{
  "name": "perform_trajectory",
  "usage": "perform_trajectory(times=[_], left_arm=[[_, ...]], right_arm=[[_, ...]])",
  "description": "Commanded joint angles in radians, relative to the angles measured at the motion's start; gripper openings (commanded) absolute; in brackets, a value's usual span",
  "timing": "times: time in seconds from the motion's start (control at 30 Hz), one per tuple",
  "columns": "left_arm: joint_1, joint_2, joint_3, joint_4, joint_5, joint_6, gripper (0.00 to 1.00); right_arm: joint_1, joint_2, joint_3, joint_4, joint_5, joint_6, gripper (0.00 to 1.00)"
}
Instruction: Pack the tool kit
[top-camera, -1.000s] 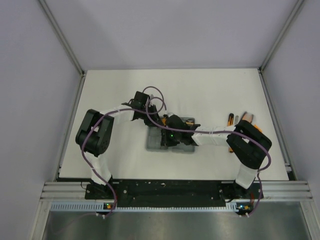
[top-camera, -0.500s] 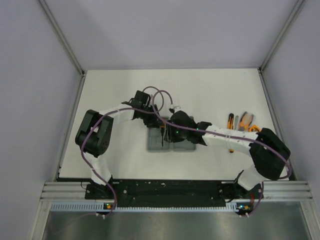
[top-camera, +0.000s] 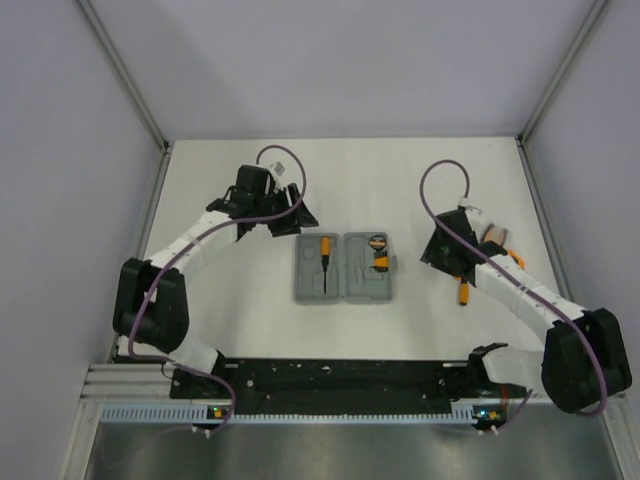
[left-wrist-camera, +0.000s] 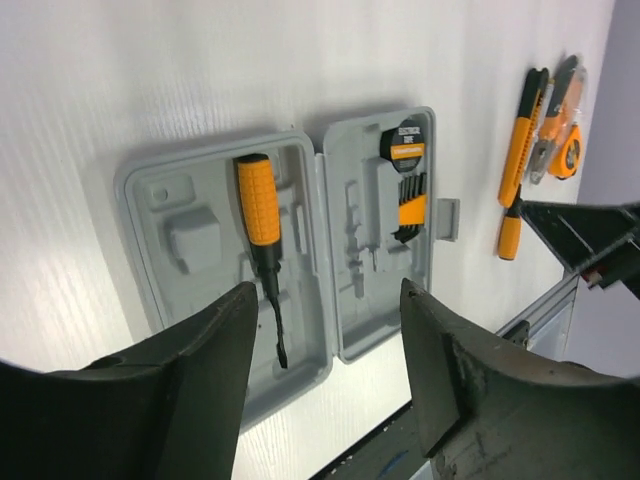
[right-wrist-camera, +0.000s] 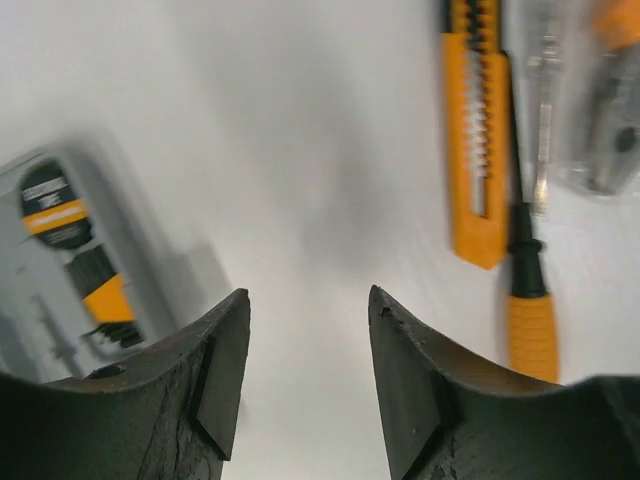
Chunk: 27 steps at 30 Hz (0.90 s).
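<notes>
Both arms have drawn back from the case (top-camera: 345, 267), which they crowded over a second ago, so it now lies uncovered and open flat at the middle of the table (top-camera: 400, 180). The left gripper (left-wrist-camera: 325, 335) hangs off its far-left corner, and the right gripper (right-wrist-camera: 308, 335) has swung out toward the loose knife (right-wrist-camera: 472, 140) and small screwdriver (right-wrist-camera: 528, 305) well to the right. Both are spread and hold nothing. One screwdriver (top-camera: 324, 258) sits in the case's left half, its long axis running far to near, orange handle toward the far wall, tip toward the arm bases. That piece looks placed, and the loose tools probably come next.
</notes>
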Motion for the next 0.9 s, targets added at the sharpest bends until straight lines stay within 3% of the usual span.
perform_trajectory(times=[0.0, 0.23, 0.47, 0.77, 0.87], left_arm=[[0.014, -0.151, -0.055, -0.004, -0.02, 0.059, 0.66], [0.026, -0.197, -0.089, -0.021, -0.016, 0.105, 0.74], [0.034, -0.167, -0.083, -0.029, 0.006, 0.097, 0.75], [0.04, -0.153, -0.086, -0.02, 0.035, 0.088, 0.75], [0.043, -0.154, -0.087, -0.021, 0.038, 0.087, 0.75]], right_arm=[[-0.141, -0.076, -0.036, -0.049, 0.059, -0.006, 0.5], [-0.289, -0.091, -0.084, -0.093, 0.064, -0.014, 0.59], [-0.354, -0.053, -0.117, -0.101, -0.043, -0.005, 0.61], [-0.387, -0.034, -0.182, -0.057, -0.171, -0.039, 0.6], [-0.387, -0.025, -0.179, -0.057, -0.175, -0.055, 0.51]])
